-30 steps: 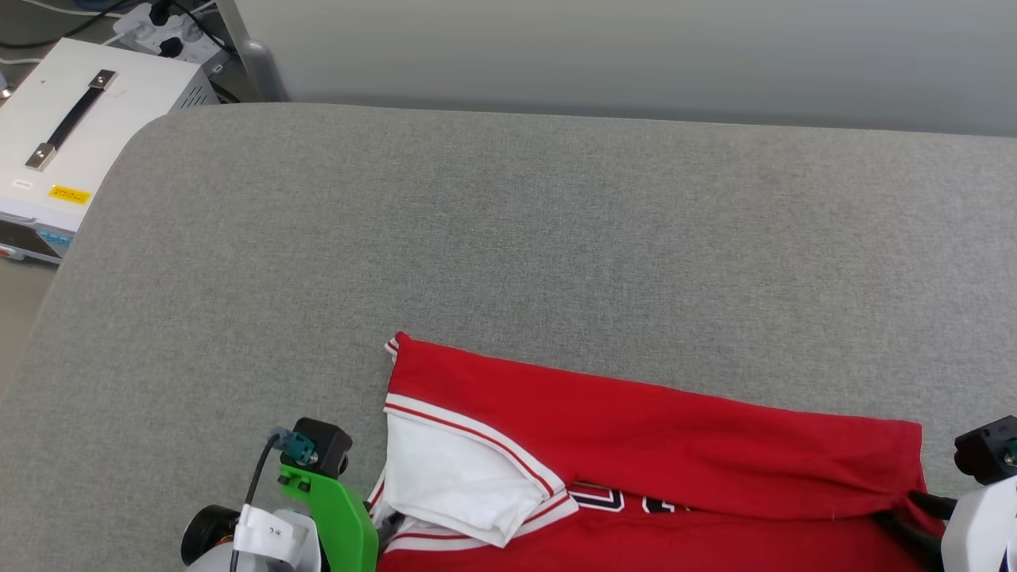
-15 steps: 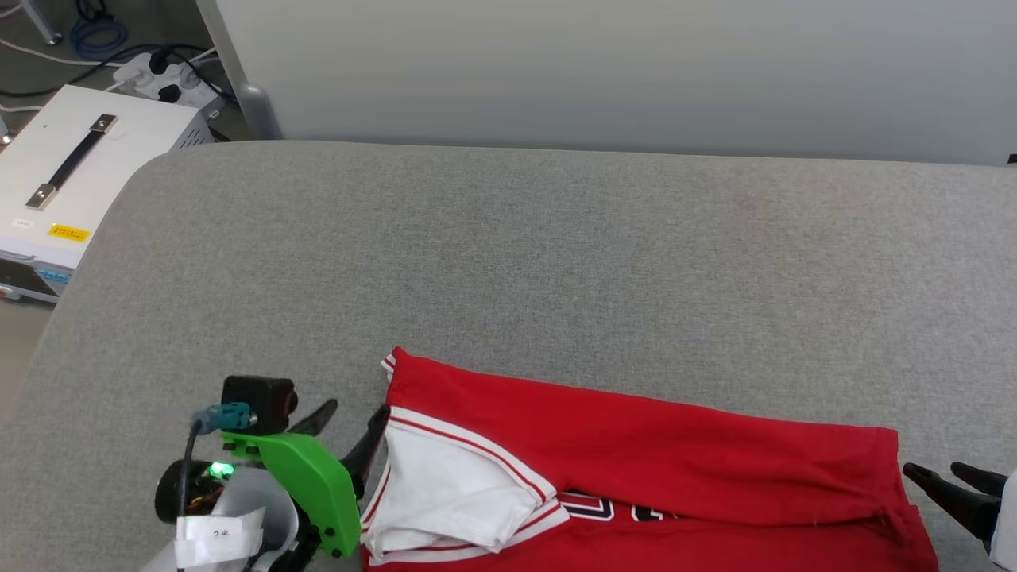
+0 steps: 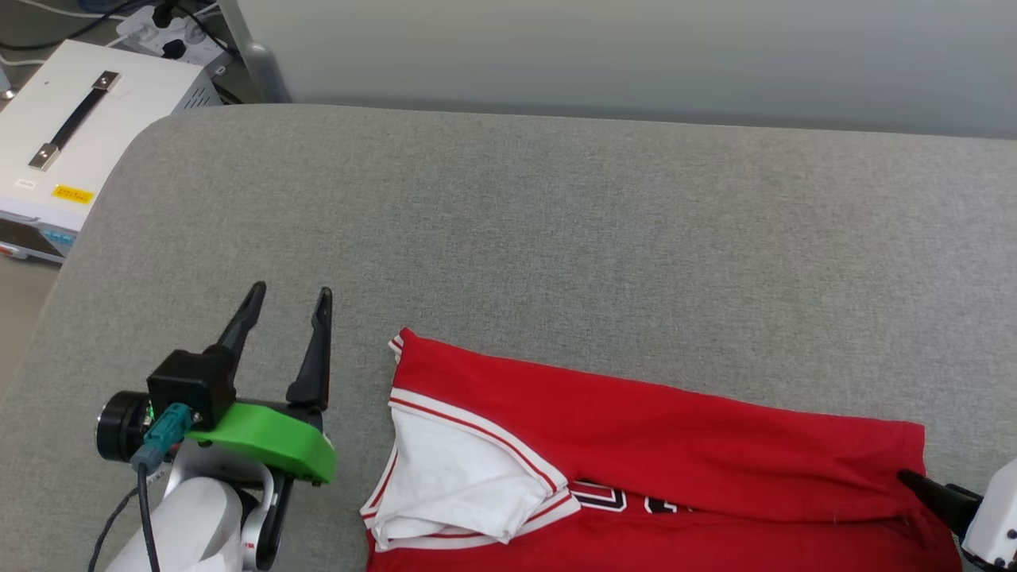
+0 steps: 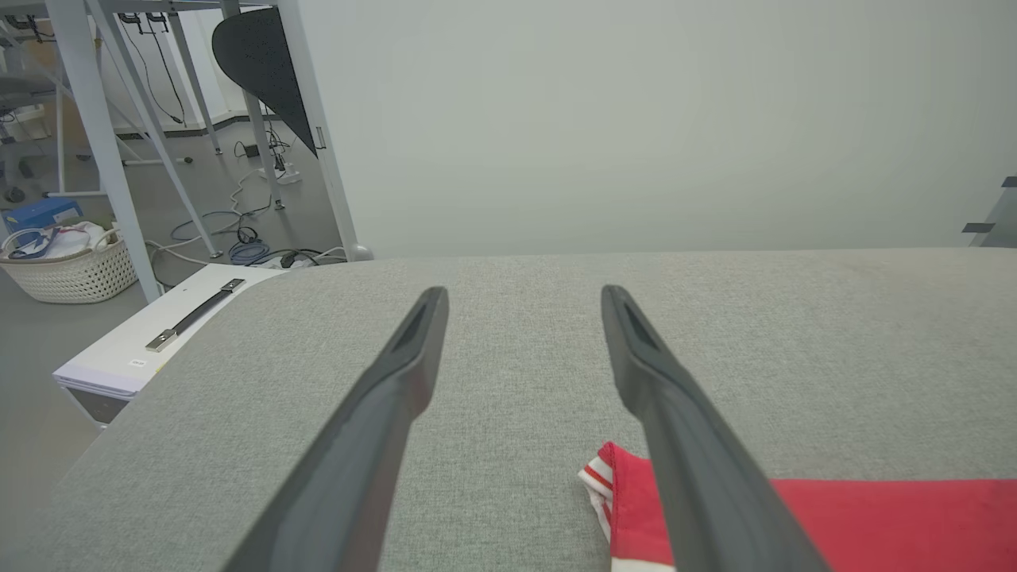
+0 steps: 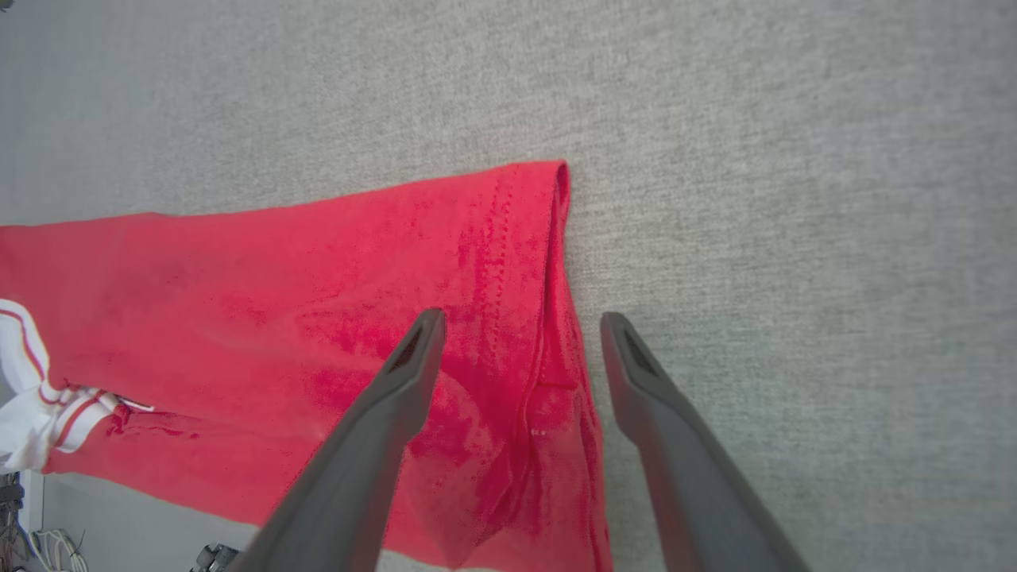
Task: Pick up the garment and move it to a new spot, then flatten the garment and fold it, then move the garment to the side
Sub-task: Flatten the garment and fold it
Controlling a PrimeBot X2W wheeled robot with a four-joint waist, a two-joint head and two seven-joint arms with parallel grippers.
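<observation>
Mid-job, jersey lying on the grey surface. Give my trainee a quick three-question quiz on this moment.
1. True or false: the left pincer grips the garment.
2. The right pincer stands open astride which part? A) the garment's stitched red edge B) its collar C) a white box
3. Fill in: the sleeve lying folded on the garment is ____.
Key: 1 false; 2 A; 3 white.

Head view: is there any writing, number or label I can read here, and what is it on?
Nothing reads in full.
On the garment, black white-outlined characters: mostly hidden under a fold, unreadable.
On the white box, a yellow sticker: print too small.
On the white box, a small white label: too small.
</observation>
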